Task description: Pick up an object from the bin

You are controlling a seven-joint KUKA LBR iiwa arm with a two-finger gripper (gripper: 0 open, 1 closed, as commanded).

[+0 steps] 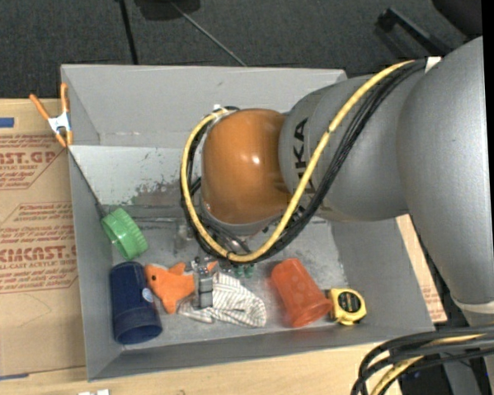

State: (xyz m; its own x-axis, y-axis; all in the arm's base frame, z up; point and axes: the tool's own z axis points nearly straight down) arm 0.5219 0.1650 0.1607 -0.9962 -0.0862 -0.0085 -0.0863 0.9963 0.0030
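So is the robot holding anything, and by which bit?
Cannot tell. The gripper is down between the orange toy and the striped cloth, but no hold on either shows.

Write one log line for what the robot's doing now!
pincer: low in bin | at: orange toy, striped cloth | hold: unclear
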